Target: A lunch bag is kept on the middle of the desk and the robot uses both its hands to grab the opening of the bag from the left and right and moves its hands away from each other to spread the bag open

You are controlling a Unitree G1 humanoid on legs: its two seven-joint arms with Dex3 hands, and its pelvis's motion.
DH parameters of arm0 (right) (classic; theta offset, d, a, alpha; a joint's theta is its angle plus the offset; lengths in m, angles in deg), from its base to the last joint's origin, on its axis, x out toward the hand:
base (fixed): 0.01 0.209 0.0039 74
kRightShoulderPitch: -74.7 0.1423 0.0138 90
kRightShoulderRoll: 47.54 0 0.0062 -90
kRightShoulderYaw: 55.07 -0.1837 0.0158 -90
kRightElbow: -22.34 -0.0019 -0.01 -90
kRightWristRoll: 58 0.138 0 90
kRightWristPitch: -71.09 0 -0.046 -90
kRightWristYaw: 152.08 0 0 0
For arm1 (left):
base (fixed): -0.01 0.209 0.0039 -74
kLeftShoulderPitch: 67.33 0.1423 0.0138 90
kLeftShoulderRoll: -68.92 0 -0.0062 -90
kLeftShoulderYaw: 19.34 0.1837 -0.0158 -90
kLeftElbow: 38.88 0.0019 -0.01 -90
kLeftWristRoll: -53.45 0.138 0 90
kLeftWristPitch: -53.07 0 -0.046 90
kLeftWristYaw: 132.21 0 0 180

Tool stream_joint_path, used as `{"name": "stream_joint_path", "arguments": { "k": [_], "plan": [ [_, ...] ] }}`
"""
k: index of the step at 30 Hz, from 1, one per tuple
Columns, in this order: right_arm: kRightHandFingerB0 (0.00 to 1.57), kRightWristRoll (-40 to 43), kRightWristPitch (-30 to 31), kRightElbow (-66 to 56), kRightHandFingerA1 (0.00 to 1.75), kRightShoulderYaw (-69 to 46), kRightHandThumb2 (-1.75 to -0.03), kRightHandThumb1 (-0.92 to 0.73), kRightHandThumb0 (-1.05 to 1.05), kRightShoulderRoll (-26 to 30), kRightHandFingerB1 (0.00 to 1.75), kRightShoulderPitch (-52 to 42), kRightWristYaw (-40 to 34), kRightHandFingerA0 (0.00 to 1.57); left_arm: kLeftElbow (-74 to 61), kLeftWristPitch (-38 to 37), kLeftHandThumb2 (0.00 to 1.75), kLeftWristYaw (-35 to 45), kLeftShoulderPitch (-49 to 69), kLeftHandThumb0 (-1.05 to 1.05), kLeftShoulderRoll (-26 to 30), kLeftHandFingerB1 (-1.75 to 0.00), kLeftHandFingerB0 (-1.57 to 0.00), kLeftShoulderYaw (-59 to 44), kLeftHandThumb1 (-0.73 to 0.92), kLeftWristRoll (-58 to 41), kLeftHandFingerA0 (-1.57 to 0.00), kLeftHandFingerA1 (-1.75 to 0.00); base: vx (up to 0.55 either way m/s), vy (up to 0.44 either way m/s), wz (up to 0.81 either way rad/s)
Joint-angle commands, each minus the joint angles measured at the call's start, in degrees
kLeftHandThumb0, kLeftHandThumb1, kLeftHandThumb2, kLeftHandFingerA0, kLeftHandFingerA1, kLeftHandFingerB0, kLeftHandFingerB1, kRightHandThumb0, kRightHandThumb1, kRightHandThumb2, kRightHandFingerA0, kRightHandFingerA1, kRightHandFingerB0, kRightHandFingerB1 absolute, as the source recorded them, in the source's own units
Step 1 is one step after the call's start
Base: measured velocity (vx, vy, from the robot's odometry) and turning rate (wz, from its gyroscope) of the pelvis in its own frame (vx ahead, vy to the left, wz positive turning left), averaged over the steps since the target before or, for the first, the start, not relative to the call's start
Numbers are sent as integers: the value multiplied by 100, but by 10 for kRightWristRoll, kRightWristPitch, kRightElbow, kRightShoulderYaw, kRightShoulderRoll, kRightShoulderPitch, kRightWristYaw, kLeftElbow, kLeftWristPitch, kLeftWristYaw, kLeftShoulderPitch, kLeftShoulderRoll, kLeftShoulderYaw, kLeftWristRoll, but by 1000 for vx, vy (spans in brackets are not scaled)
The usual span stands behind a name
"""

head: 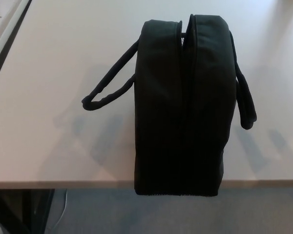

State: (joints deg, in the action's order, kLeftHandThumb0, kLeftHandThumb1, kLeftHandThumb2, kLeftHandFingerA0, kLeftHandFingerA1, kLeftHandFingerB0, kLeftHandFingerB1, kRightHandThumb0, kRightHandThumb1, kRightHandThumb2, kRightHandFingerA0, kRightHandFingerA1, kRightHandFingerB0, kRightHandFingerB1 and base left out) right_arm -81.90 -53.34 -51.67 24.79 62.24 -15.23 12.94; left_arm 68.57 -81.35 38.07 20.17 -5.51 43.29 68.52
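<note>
While neither of my hands showed in the head view, I could not tell whether they were spread or curled. I logged the black lunch bag (pixel 183 107) standing upright mid-desk, its near end overhanging the front edge of the pale desk (pixel 53 87) a little. Its opening (pixel 184 63) ran down the top as a narrow seam, gaping slightly at the far end and otherwise nearly closed. One carry handle (pixel 107 87) flopped out to the left onto the desk, the other handle (pixel 245 97) drooped down the right side. I judged it soft padded fabric, light, likely empty, so it would shift or tip if pulled unevenly. Best hold looked like pinching each lip of the seam, left and right, near the middle, not the floppy handles. Pull had to be even both ways.
</note>
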Motion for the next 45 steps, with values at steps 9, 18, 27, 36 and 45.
{"name": "stream_joint_path", "arguments": {
  "k": [9,18,27,36,45],
  "plan": [
    [22,-195,-18,143,32,202,-58,-49,-22,38,33,441,99,27,34,-73,57,-361,-319,-4,113,-35,-30,414,48,603,-43,-35,0,0,0],
    [10,-320,-48,265,30,342,-56,-52,-31,-20,32,562,15,23,174,38,66,-407,-390,15,21,-31,-22,574,46,642,-36,-34,0,0,0],
    [12,-390,-42,288,30,444,-55,-51,-36,-23,31,572,-63,25,184,24,70,-415,-411,8,9,-35,-23,633,48,619,-35,-34,0,0,0],
    [12,-372,-40,296,31,494,-56,-52,-30,-45,31,600,-37,28,184,55,61,-463,-422,5,-7,-33,-18,691,50,618,-30,-36,0,0,0],
    [16,-383,-27,322,32,547,-57,-53,-32,-53,31,618,-91,34,192,67,87,-497,-448,0,-14,-49,-11,729,35,604,-19,-52,0,0,0]
  ]
}}
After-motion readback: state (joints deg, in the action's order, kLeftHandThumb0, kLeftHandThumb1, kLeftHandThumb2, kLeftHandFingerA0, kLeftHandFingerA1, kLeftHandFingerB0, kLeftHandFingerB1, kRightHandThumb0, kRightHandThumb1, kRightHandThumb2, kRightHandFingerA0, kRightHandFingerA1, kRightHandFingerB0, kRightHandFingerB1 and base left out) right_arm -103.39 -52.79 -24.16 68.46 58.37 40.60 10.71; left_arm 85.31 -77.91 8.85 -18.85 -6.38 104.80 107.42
